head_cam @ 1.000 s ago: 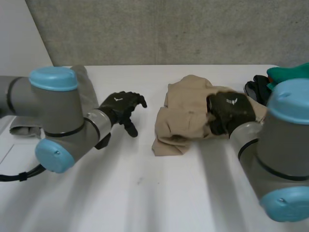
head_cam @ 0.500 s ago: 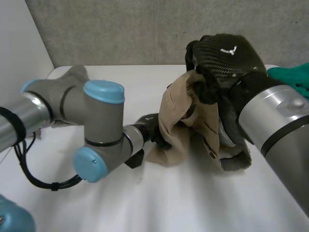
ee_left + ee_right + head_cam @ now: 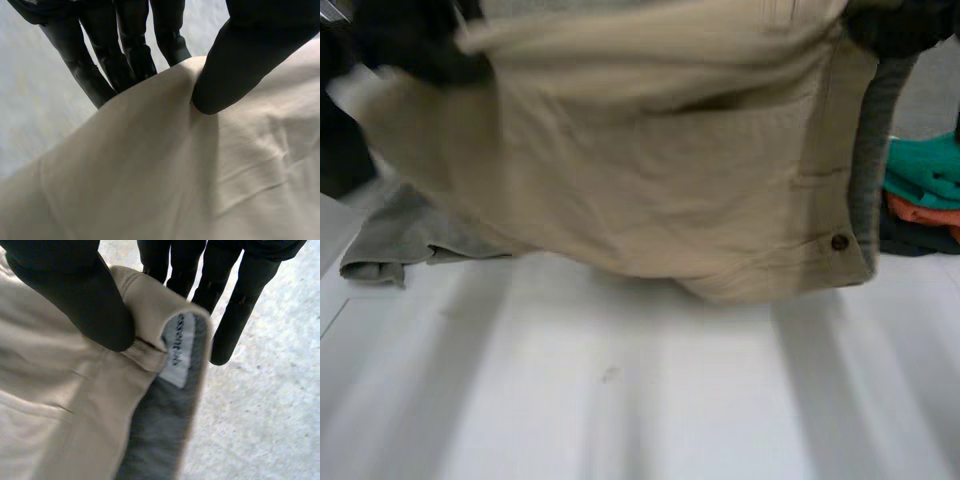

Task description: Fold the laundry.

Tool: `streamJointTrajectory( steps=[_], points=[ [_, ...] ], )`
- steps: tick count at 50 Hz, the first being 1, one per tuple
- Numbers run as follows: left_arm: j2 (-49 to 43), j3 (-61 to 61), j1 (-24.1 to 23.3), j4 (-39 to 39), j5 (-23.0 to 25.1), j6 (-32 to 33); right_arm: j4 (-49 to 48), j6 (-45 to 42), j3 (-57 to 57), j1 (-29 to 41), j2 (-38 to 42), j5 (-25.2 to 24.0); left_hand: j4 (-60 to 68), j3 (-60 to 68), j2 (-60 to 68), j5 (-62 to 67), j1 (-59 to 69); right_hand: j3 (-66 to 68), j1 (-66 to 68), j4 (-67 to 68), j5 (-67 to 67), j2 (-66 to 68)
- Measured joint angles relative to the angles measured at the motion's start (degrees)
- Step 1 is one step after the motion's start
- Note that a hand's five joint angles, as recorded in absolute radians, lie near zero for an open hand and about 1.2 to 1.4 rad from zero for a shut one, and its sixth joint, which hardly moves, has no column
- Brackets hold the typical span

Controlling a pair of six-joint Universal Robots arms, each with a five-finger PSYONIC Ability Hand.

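A beige garment [image 3: 650, 170] with a grey lining and a dark button hangs spread in the air above the white table [image 3: 620, 400], close to the head camera. My left hand [image 3: 415, 45] holds its upper left corner; in the left wrist view the thumb [image 3: 240, 65] pinches the beige cloth [image 3: 175, 170] against the fingers [image 3: 125, 45]. My right hand [image 3: 900, 25] grips the upper right corner. There the thumb [image 3: 80, 300] presses the waistband [image 3: 145, 340] with its white label against the fingers [image 3: 235, 305].
A grey garment [image 3: 410, 240] lies crumpled on the table at the left. A pile of green, orange and dark clothes [image 3: 925, 190] sits at the right edge, behind the hanging cloth.
The left hand closed on the garment's free corner. Both hands then rose and drew apart, lifting the beige garment off the table and spreading it wide.
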Motion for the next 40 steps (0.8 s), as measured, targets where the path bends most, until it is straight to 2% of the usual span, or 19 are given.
streamJointTrajectory(
  steps=[5,9,15,19,25,27,28,29,30,31,32,34,37,40],
  points=[
    [0.42,6.93,2.92,-2.31,-0.36,3.43,0.78,0.03,-2.9,-1.77,0.97,-0.92,0.01,0.0,0.02,0.0,0.0,0.0,0.0,0.0,0.01,0.0],
    [-5.28,14.44,4.69,-5.04,0.09,5.82,2.7,0.32,-5.8,-2.86,4.58,-2.2,0.03,0.12,0.06,0.0,0.0,0.0,0.01,0.0,0.01,0.0],
    [-16.88,21.74,4.92,-6.66,1.1,8.62,4.6,2.3,-8.53,-2.6,11.61,-3.44,0.06,0.12,0.06,0.0,0.0,0.42,0.01,0.02,0.01,0.0],
    [-27.19,26.27,4.11,-3.36,1.08,12.25,2.53,5.16,-11.0,-1.77,19.14,-3.51,0.21,0.2,0.09,0.0,0.0,0.42,-0.04,0.14,0.76,0.44],
    [-42.79,33.29,3.45,7.39,-0.74,17.52,-5.17,8.96,-17.46,-0.16,33.26,-0.37,0.22,0.2,0.1,0.0,0.0,0.42,-0.04,0.16,1.14,0.46],
    [-47.42,35.59,3.51,11.75,-1.49,18.33,-9.07,9.6,-20.32,0.19,38.65,2.32,-3.84,-4.03,-4.39,-2.83,-2.86,-1.31,-0.04,-1.98,0.06,-0.78],
    [-49.26,36.49,3.56,13.76,-1.89,18.42,-11.23,9.57,-21.77,0.29,41.24,3.96,-11.33,-10.87,-11.44,-9.3,-10.69,-5.8,-4.58,-6.58,-3.99,-5.14],
    [-50.34,37.03,3.61,15.12,-2.22,18.33,-12.79,9.37,-22.78,0.36,43.06,5.19,-12.45,-11.95,-12.53,-10.38,-11.94,-12.33,-10.05,-13.12,-9.43,-11.85],
    [-51.48,37.56,3.66,16.91,-2.78,18.0,-14.99,8.62,-24.25,0.47,45.55,7.06,-25.55,-24.77,-26.73,-23.35,-26.96,-24.62,-22.55,-25.41,-22.24,-24.63],
    [-51.93,37.73,3.68,17.9,-3.19,17.67,-16.23,7.9,-25.11,0.56,46.99,8.17,-32.9,-33.04,-33.93,-30.8,-35.38,-30.09,-28.13,-30.94,-29.27,-30.23],
    [-52.21,37.65,3.67,19.2,-3.92,17.04,-17.99,6.36,-26.32,0.7,49.02,9.88,-47.5,-46.08,-47.02,-45.43,-49.68,-42.96,-40.6,-43.96,-42.84,-43.25],
    [-51.51,36.62,3.59,20.46,-4.98,16.06,-19.32,4.03,-27.16,0.87,50.63,11.18,-54.49,-53.23,-54.01,-52.36,-53.88,-52.37,-48.26,-53.07,-51.28,-51.84],
    [-49.27,33.91,3.4,21.06,-6.03,15.22,-19.33,1.39,-26.7,1.02,50.72,10.95,-56.89,-56.07,-56.5,-54.44,-54.24,-55.22,-49.83,-56.23,-53.81,-54.6],
    [-42.6,25.12,2.78,20.7,-6.92,15.01,-16.17,-2.74,-22.39,1.07,46.83,6.67,-56.93,-56.09,-56.79,-54.44,-54.25,-55.64,-49.83,-56.88,-53.86,-54.94]
  ],
)
